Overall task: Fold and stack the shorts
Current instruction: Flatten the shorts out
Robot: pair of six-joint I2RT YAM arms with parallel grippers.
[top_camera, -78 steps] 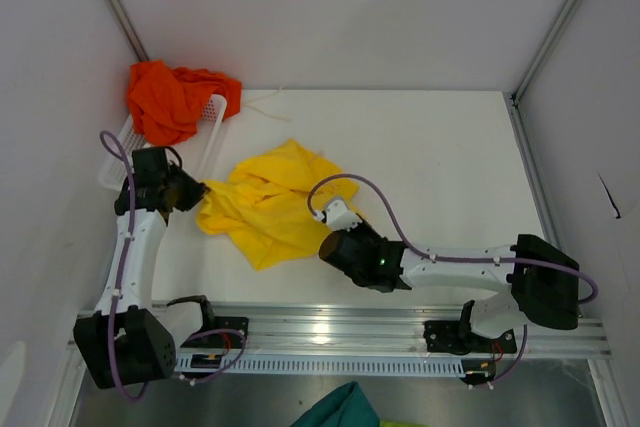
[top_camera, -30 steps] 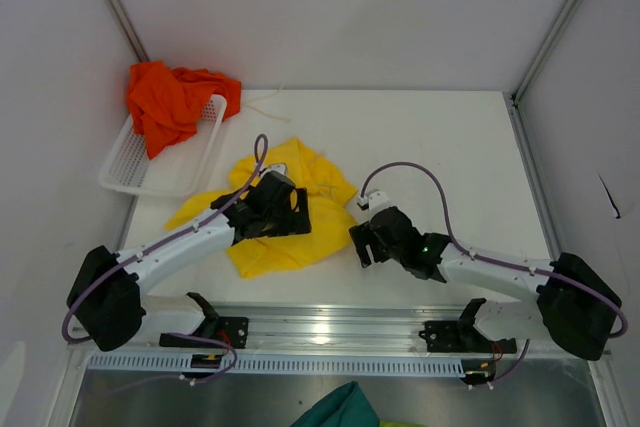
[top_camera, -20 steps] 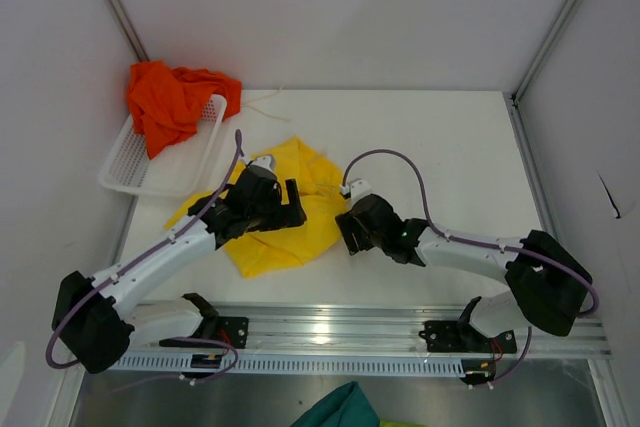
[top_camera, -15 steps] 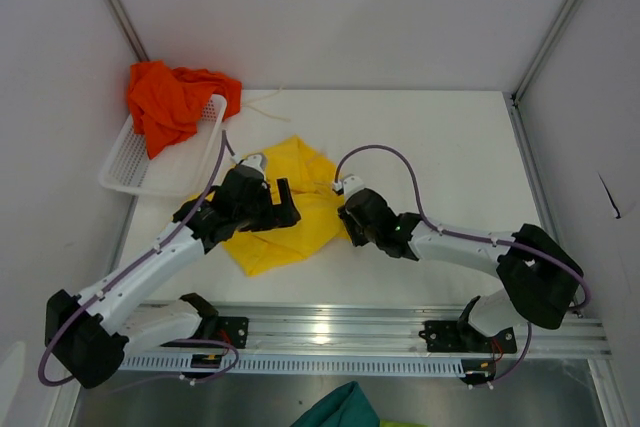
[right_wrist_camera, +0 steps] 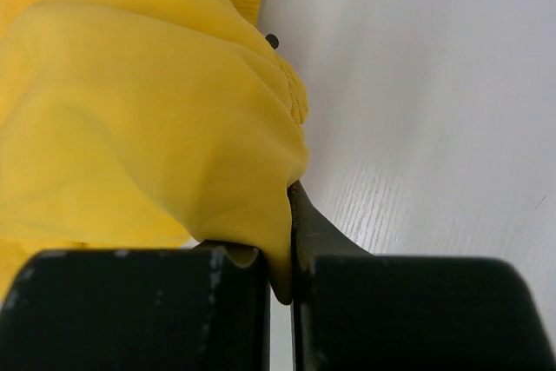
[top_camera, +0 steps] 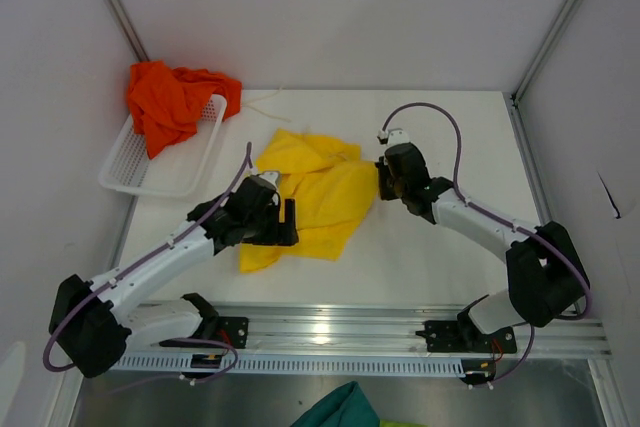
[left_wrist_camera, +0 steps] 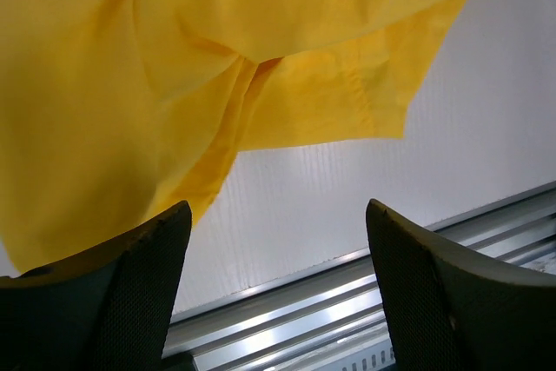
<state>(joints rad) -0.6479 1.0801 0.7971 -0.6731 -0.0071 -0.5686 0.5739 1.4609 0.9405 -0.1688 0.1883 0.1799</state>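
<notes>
The step in hand is judged to be the spreading of the yellow shorts point(top_camera: 318, 190) before any fold is made; they lie crumpled on the desk point(top_camera: 455, 132) between the two arms, bunched in several layers, with no clean crease to be seen. The right jaws are shut tight on a pinch of the garment's right-hand edge, and in the right wrist view the yellow fabric point(right_wrist_camera: 148, 119) is seen nipped between the closed fingers point(right_wrist_camera: 334, 241) well above the desk. The left jaws stand wide apart over the near-left part of the same garment; nothing is clamped, though in the left wrist view a hem point(left_wrist_camera: 330, 102) lies ahead of them and cloth lies below the open fingers.

The next move, it is judged, calls for the left jaws to be closed on the opposite edge, on a single layer if that can be found, so that the cloth can be drawn taut and laid flat; a grip through two layers would be likely to leave it bunched.

The orange-red shorts point(top_camera: 170, 97) are heaped over the far end of a white basket point(top_camera: 145, 172) at the far left, well apart from both arms; the stack is not yet begun.

The desk is white and smooth, faintly ribbed; an aluminium rail point(top_camera: 330, 325) bounds its near edge; pale walls enclose it; a teal-green cloth point(top_camera: 340, 409) lies below the rail.
</notes>
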